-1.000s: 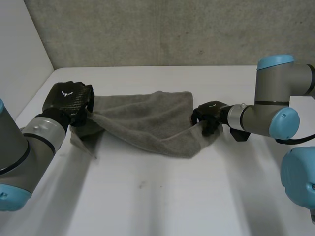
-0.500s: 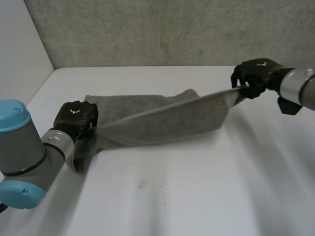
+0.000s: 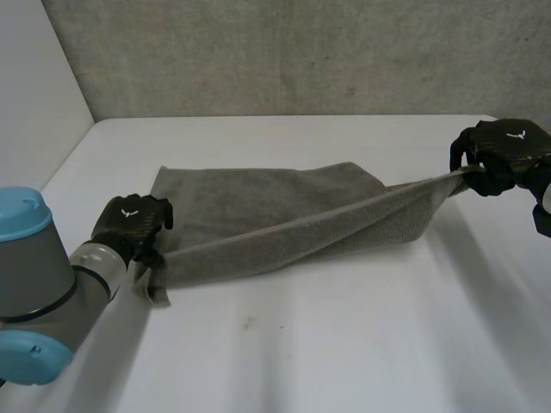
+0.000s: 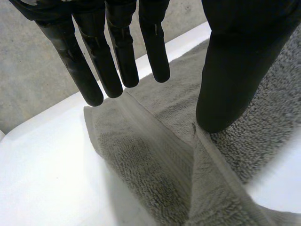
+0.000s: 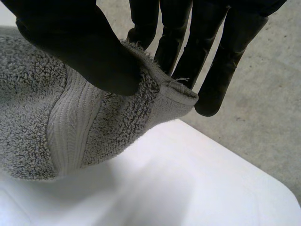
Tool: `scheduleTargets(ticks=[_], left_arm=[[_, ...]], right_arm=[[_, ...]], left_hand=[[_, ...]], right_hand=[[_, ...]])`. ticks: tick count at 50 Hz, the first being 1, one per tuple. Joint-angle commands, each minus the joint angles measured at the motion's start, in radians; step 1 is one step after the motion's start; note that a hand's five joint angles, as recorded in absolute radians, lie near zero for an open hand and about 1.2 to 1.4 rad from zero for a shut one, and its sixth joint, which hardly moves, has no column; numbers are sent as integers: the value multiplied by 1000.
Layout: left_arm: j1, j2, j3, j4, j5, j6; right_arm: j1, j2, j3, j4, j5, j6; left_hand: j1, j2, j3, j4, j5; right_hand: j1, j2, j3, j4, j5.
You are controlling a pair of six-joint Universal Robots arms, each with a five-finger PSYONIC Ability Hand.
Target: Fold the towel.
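Note:
A grey towel (image 3: 275, 215) lies across the white table (image 3: 301, 344), its front layer drawn into a long taut band toward the right. My right hand (image 3: 504, 155) is shut on the towel's right corner, held above the table near the right edge. In the right wrist view the thumb (image 5: 84, 47) pinches the towel corner (image 5: 155, 94) against the fingers. My left hand (image 3: 129, 222) is at the towel's left end. In the left wrist view its fingers (image 4: 117, 56) are straight and spread away from the thumb (image 4: 230, 70), whose tip rests on the towel (image 4: 155, 174); nothing is pinched.
A white side wall (image 3: 34, 103) stands along the table's left edge and a grey wall (image 3: 301, 52) runs behind it. Bare tabletop stretches in front of the towel. My left arm (image 3: 34, 284) lies low at the front left.
My right hand has carried the towel corner far to the right, stretching the front layer. My left hand has sunk toward the table and opened, letting go of the left end.

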Motion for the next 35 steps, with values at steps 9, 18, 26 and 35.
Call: scheduleTargets(ticks=[9,18,26,35], left_arm=[[-16,17,-48,-10,9,-43],[-17,-8,-58,-21,10,-38],[0,-39,-52,-25,-2,-29],[23,165,-29,-113,-22,89]], right_arm=[[-16,3,9,-7,-10,-5],[-19,3,16,-25,-2,-5],[-54,-11,19,-25,-8,-5],[-69,-115,23,-4,-17,-34]], left_hand=[[78,79,79,80,79],[96,97,96,97,97],[730,731,730,731,731],[759,760,759,760,760]], right_hand=[[4,183,182,180,188],[4,183,182,180,188],[4,183,182,180,188],[4,183,182,180,188]])
